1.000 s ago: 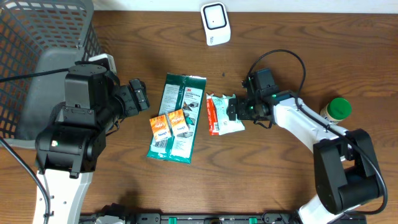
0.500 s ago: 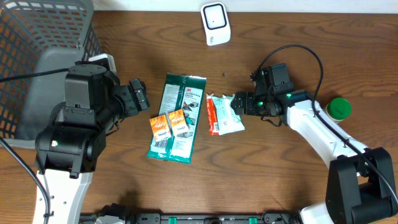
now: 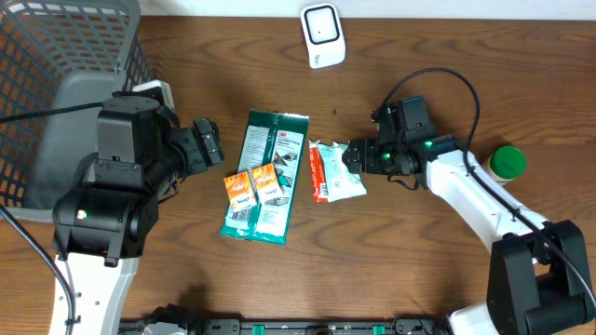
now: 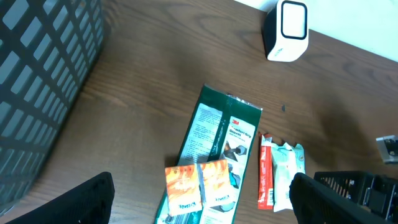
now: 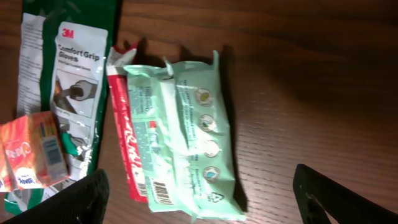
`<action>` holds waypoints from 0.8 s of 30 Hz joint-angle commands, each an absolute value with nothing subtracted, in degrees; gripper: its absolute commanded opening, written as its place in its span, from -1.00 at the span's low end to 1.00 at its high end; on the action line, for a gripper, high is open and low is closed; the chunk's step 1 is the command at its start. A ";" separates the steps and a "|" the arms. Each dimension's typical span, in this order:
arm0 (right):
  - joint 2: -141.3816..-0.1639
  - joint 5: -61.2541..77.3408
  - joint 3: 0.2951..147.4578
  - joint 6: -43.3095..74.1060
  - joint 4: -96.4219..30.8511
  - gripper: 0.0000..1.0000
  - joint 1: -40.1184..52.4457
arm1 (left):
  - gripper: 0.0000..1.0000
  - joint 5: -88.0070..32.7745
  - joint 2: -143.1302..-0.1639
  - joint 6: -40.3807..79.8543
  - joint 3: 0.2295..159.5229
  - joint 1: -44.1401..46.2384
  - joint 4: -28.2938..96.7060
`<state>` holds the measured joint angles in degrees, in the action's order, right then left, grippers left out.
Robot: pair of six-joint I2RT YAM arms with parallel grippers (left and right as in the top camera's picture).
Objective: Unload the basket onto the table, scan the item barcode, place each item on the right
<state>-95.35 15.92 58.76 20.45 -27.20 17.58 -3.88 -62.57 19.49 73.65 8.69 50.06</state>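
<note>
My right gripper (image 3: 357,158) is wide apart with nothing in it. It hangs right at the edge of the mint-green wipes pack (image 5: 193,143). I think I keep it this wide so the two fingers can go around the pack. The pack lies flat on the desk (image 3: 391,261), and I think it is the thing I have to scan. A red and white packet (image 5: 134,149) is tucked against its side and touches it. I see a little barcode (image 5: 160,191) at the bottom edge there, but I cannot tell which of the two it belongs to. It faces up, so I would have to turn it toward the scanner. Next over is the green 3M gloves pack (image 5: 74,68), with two orange packets (image 5: 31,152) lying on it. My left gripper (image 3: 209,141) is past those, open too and holding nothing, I guess so it stays out of the way. Far back on the desk stands the white scanner (image 3: 322,34), well apart from the pack. The gray basket (image 3: 56,56) sits in the far corner.
</note>
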 commanded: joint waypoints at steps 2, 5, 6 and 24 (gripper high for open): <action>-94.83 12.40 59.29 21.87 -26.72 0.79 20.38 | 0.81 -2.94 -62.48 19.35 74.37 8.54 50.06; -94.83 10.07 59.29 22.31 -26.59 0.80 21.52 | 0.80 -2.94 -62.48 19.35 74.37 8.54 50.06; -94.83 9.78 59.29 22.50 -26.37 0.80 21.91 | 0.80 -2.94 -62.48 19.35 74.37 8.54 50.06; -97.06 2.85 59.13 23.14 -24.40 0.73 24.45 | 0.80 -2.94 -62.48 19.35 74.37 8.54 50.06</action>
